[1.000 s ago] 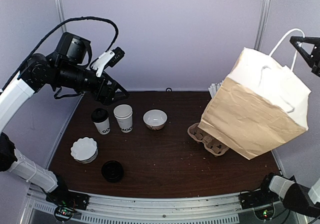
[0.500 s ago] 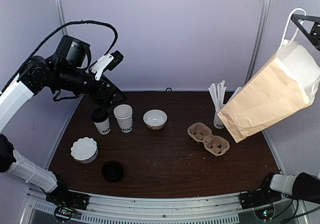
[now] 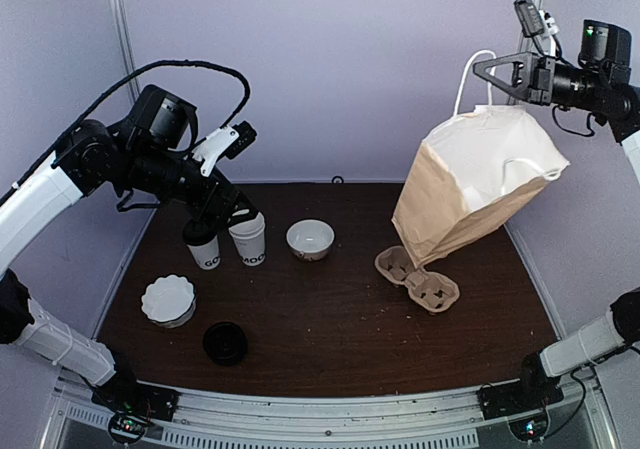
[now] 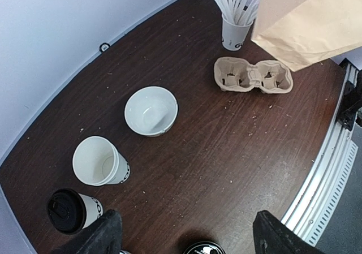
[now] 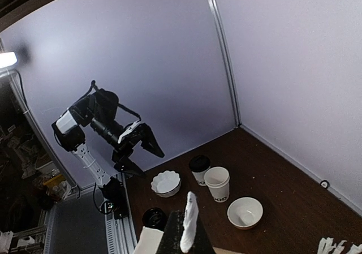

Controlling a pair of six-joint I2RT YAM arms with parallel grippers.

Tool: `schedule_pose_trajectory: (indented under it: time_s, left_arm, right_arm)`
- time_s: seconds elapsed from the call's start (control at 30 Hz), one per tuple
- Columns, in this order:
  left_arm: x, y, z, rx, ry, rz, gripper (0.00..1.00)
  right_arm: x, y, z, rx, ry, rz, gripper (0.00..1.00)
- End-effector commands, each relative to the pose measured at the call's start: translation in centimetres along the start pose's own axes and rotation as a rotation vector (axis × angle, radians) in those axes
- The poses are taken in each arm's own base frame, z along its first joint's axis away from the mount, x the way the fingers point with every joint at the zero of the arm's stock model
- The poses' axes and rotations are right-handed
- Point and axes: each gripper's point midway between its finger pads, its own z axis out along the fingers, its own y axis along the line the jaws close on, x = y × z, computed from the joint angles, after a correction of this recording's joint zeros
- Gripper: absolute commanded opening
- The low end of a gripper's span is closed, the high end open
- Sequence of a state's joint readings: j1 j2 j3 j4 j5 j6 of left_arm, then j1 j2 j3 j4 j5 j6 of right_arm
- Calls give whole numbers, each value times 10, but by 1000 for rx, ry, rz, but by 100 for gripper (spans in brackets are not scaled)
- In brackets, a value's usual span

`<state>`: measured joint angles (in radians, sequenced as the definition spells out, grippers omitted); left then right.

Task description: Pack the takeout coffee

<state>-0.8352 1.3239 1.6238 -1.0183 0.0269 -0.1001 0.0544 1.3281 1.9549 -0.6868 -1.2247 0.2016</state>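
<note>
The takeout coffee (image 3: 203, 246), a white printed cup with a black lid, stands at the back left of the table, also seen in the left wrist view (image 4: 70, 210) and the right wrist view (image 5: 199, 168). My left gripper (image 3: 228, 217) hovers open high above the table, well clear of the cups; its fingers (image 4: 104, 234) are spread wide with nothing between them. My right gripper (image 3: 484, 69) is raised at the back right, shut on the white handle (image 5: 188, 223) of the paper bag (image 3: 475, 174). The bag hangs tilted above the table.
A white bowl (image 3: 310, 239) sits right of the cups. A cardboard cup carrier (image 3: 417, 277) lies under the bag's lower corner. A fluted white dish (image 3: 168, 300) and a loose black lid (image 3: 225, 342) are near the front left. A cup of white sticks (image 4: 235, 30) stands at the back.
The right arm has swung the bag in from the far right toward the table's middle. My left gripper has dropped a little toward the two cups, still open.
</note>
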Motion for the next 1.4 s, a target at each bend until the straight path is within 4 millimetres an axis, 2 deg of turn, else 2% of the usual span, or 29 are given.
schedule_pose_trajectory:
  time_s: [0.0, 0.03, 0.13, 0.3, 0.43, 0.5, 0.6, 0.7, 0.83, 1.0, 1.1, 1.2, 1.37]
  left_arm:
    - [0, 12, 2, -70, -14, 21, 84]
    - [0, 14, 2, -84, -16, 21, 84]
    - [2, 20, -1, -113, -19, 24, 85]
    - [3, 30, -5, -162, -23, 23, 86]
    - [7, 30, 0, -154, -28, 22, 86]
    - [8, 28, 3, -143, -27, 26, 86]
    - [12, 27, 5, -138, -22, 29, 86]
    - [14, 26, 4, -133, -25, 34, 86]
    - [11, 25, -3, -132, -43, 34, 86]
    - [-1, 11, -27, -54, -111, 41, 86]
    - [-3, -1, -32, 8, -136, 60, 87]
    - [-8, 0, -25, 9, -121, 83, 88]
    - [-34, -22, 1, 150, -117, 172, 89]
  right_arm:
    - [55, 13, 32, 27, 196, -109, 0]
    - [65, 12, 42, 27, 235, -118, 0]
    - [99, 28, 70, -32, 360, -168, 0]
    - [137, 51, 106, -124, 469, -204, 0]
    - [159, 66, 130, -180, 543, -247, 0]
    - [162, 72, 138, -197, 553, -263, 0]
    - [165, 77, 145, -213, 563, -275, 0]
    - [178, 80, 147, -241, 599, -264, 0]
    - [192, 84, 143, -266, 636, -263, 0]
    - [202, 72, 144, -217, 666, -278, 0]
    - [211, 62, 147, -174, 689, -278, 0]
    - [217, 49, 150, -124, 710, -289, 0]
    - [211, 39, 157, -78, 708, -306, 11]
